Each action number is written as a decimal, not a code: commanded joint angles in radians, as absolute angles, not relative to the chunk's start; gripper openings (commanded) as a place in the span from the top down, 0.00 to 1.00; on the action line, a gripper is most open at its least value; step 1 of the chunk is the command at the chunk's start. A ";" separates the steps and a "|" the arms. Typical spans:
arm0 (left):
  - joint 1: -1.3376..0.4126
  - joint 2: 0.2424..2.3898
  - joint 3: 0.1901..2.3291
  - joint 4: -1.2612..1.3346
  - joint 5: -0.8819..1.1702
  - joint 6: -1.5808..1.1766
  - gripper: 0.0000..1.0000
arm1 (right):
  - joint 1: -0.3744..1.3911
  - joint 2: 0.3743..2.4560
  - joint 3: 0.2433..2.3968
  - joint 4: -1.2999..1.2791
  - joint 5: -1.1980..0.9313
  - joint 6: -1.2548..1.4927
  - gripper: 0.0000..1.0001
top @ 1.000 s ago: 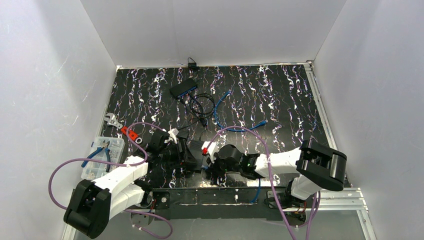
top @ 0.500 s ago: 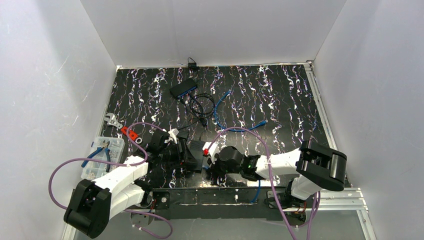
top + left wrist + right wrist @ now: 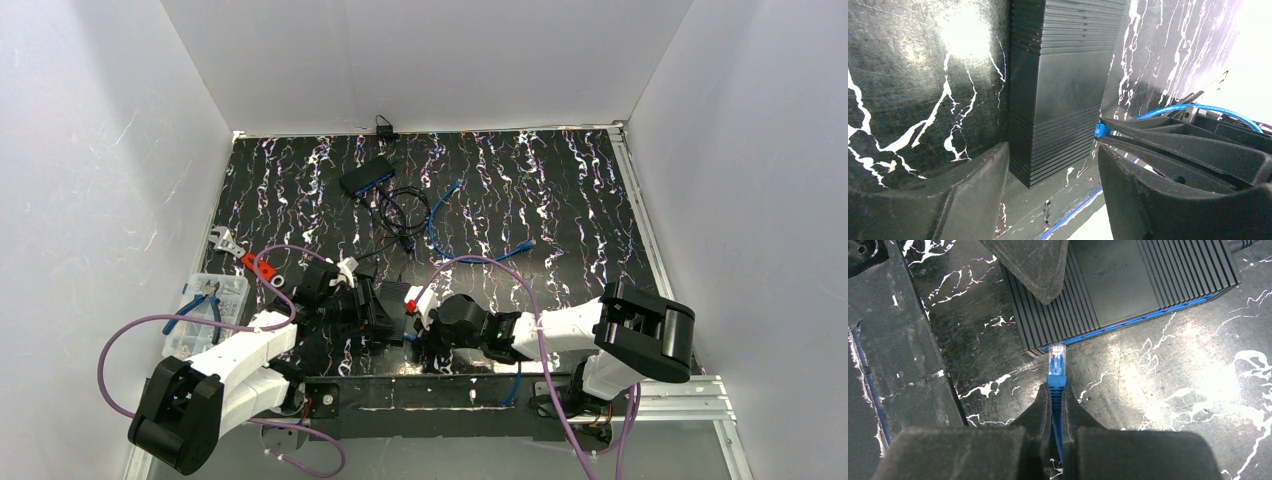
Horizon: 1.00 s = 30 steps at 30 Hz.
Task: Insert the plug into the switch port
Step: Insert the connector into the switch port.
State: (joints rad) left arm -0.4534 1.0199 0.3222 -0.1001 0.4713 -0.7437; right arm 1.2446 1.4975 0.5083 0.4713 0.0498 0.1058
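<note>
The black ribbed switch point(image 3: 1128, 280) lies near the front of the table, its blue port face turned toward my right gripper. My right gripper point(image 3: 1057, 390) is shut on the blue boot of the plug point(image 3: 1057, 360). The plug's clear tip touches the port face at the switch's near corner. From the left, my left gripper point(image 3: 1050, 147) straddles the switch point(image 3: 1058, 90) with a finger against each side, holding it. In the top view both grippers meet at the switch point(image 3: 393, 298), left gripper point(image 3: 372, 308) and right gripper point(image 3: 420, 322).
A second switch point(image 3: 366, 177) with black cables point(image 3: 395, 210) and a blue cable point(image 3: 440, 215) lies at the back. A clear parts box point(image 3: 205, 315) with pliers sits at the left edge, with a red part point(image 3: 262, 268) and a wrench point(image 3: 225, 243) beyond it.
My right gripper has barely moved with the plug, shifting at most slightly toward the front. The left gripper and the switch have stayed put.
</note>
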 commanded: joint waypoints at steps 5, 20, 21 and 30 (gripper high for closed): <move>-0.451 1.026 0.316 -0.101 0.504 -0.736 0.40 | 1.264 1.489 0.513 0.547 0.052 0.092 0.99; -0.451 1.046 0.305 -0.089 0.527 -0.737 0.53 | 1.266 1.514 0.491 0.675 0.063 -0.020 0.99; -0.451 1.047 0.304 -0.088 0.528 -0.738 0.54 | 1.266 1.516 0.491 0.683 0.063 -0.037 0.99; -0.451 1.051 0.301 -0.087 0.530 -0.742 0.57 | 1.264 1.516 0.478 0.748 0.008 -0.157 0.99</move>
State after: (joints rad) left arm -0.4458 1.0446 0.3170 -0.0979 0.4609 -0.7326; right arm 1.2537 1.5134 0.4738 0.5571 0.0492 -0.0814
